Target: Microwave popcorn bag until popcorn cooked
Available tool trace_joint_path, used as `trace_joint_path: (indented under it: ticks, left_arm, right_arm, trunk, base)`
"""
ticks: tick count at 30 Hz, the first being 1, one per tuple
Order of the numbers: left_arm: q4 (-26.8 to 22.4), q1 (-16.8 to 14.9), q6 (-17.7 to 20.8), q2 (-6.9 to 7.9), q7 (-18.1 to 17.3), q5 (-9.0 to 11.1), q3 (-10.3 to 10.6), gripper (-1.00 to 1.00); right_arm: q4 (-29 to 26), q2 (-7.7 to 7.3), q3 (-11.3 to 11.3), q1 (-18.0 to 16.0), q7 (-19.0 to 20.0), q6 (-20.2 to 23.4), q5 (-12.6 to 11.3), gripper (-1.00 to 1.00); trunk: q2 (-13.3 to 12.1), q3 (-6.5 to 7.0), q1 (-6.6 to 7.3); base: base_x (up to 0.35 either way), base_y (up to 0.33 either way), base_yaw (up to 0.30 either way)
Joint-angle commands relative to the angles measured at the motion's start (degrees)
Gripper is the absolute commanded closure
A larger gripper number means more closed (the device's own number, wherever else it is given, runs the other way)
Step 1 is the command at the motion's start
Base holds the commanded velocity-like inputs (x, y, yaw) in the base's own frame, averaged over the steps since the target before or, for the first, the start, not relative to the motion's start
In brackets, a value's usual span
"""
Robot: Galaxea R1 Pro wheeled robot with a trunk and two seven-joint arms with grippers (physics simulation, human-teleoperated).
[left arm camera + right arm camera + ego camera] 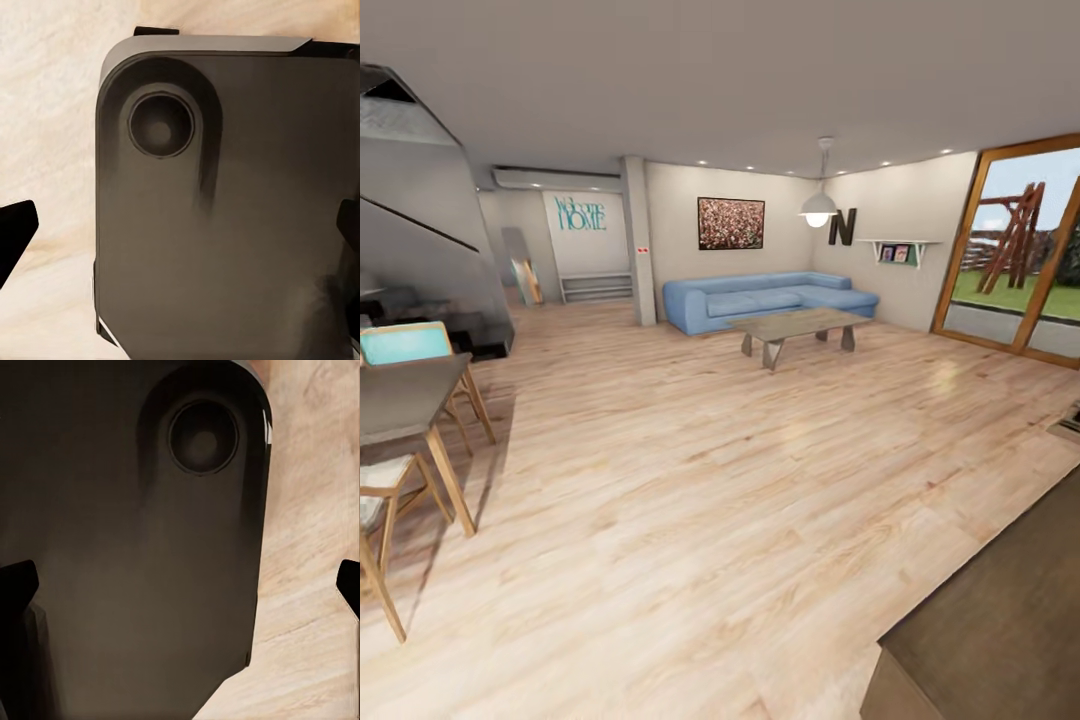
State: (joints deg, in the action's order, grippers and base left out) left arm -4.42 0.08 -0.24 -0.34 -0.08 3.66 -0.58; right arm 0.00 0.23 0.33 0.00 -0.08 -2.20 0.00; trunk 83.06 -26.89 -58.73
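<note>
I am in a living room with a pale wood floor (710, 480); the popcorn bag, the microwave, the countertop and the kitchen are out of view. In the left wrist view my left gripper (180, 232) hangs open over the robot's dark base (225, 210), its black fingertips (15, 236) far apart at the frame's edges. The right wrist view shows my right gripper (184, 589) open in the same way above the dark base (127, 547), with a black fingertip (16, 585) at each side. Nothing sits between either pair of fingers.
A blue corner sofa (760, 300) and a low coffee table (800, 325) stand ahead. A dining table (405, 400) with wooden chairs (405, 345) is at the left, stairs (420, 250) behind. A dark brown cabinet top (1000, 620) is near right. Glass doors (1020, 250) are far right.
</note>
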Motion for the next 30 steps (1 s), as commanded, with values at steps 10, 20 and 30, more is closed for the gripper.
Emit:
trace_joint_path:
  ticks: [10,20,30]
  left_arm:
    - [-0.1,0.0,0.0,-0.04,0.1,0.4,0.0,-1.0]
    - [-0.1,0.0,0.0,-0.03,0.4,0.4,0.0,-1.0]
    - [-0.1,0.0,0.0,-0.03,0.4,0.4,0.0,-1.0]
  right_arm:
    - [0.0,-0.06,0.0,0.0,0.0,-0.2,0.0,-1.0]
    - [0.0,-0.06,0.0,0.0,0.0,-0.2,0.0,-1.0]
    - [0.0,-0.05,0.0,0.0,0.0,-0.2,0.0,-1.0]
  trunk:
    - [0.0,-0.04,0.0]
    - [0.0,-0.04,0.0]
    - [0.0,-0.04,0.0]
  base:
    - [0.0,0.0,0.277]
    - [0.0,0.0,0.277]
    - [0.0,0.0,0.277]
